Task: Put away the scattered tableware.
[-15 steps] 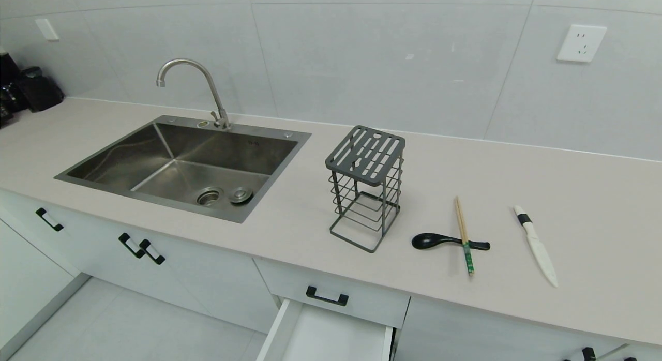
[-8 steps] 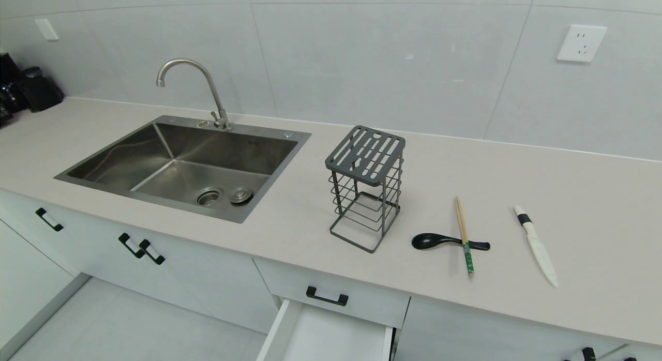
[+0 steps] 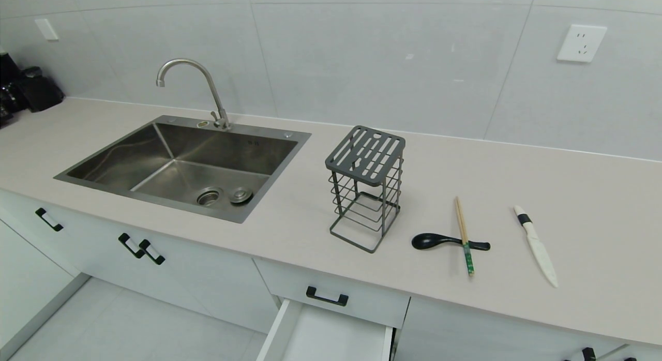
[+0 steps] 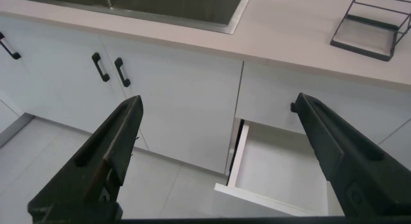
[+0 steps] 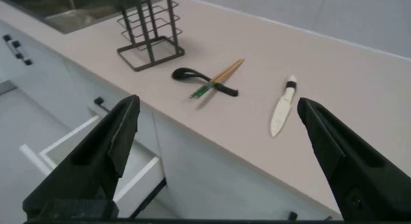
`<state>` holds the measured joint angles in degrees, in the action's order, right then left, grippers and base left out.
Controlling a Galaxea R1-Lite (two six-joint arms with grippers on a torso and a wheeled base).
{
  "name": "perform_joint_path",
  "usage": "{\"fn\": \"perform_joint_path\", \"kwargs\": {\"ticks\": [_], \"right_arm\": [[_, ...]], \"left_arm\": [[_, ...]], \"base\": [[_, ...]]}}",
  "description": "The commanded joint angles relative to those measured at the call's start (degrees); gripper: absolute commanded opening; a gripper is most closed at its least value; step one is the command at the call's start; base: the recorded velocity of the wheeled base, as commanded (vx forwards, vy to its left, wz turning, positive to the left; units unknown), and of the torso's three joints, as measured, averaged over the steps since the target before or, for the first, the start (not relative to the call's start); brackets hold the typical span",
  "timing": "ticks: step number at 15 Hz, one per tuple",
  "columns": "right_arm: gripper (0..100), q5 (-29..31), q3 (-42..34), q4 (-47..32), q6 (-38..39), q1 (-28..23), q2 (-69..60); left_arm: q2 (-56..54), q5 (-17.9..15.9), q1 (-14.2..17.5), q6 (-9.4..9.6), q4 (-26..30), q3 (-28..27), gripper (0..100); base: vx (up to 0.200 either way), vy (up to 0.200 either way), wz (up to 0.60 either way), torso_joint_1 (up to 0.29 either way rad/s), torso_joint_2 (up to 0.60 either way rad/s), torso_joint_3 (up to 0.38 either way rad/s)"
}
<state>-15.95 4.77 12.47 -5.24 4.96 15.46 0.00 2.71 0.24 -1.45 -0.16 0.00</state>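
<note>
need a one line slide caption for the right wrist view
Open right gripper facing a counter with wire rack, black spoon crossed by chopsticks, and white knife

Matt wire rack (image 3: pixel 366 187); glossy black spoon (image 3: pixel 449 241); wooden chopsticks (image 3: pixel 464 235).
</note>
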Motion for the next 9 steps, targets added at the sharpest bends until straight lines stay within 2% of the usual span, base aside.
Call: {"fn": "perform_joint_path", "kwargs": {"ticks": [1, 4, 6, 9], "right_arm": [[100, -0.40, 2.00, 0.45, -0.30, 3.04, 11.96], [100, -0.40, 2.18, 3.61, -2.84, 4.53, 18.64], [100, -0.84, 1.47, 13.46, -4.25, 4.88, 26.29], [100, -2.07, -4.41, 29.54, -4.95, 4.88, 39.21]], "left_arm": [[0.00, 0.02, 0.02, -0.04, -0.02, 0.00, 100], [0.00, 0.02, 0.02, -0.04, -0.11, 0.00, 100], [0.00, 0.02, 0.02, 0.04, -0.02, 0.00, 100], [0.00, 0.02, 0.02, -0.48, -0.11, 0.00, 100]], "base": [[0.000, 0.000, 0.00, 0.000, 0.00, 0.000], [0.000, 0.000, 0.00, 0.000, 0.00, 0.000], [0.000, 0.000, 0.00, 0.000, 0.00, 0.000], [0.000, 0.000, 0.00, 0.000, 0.00, 0.000]]}}
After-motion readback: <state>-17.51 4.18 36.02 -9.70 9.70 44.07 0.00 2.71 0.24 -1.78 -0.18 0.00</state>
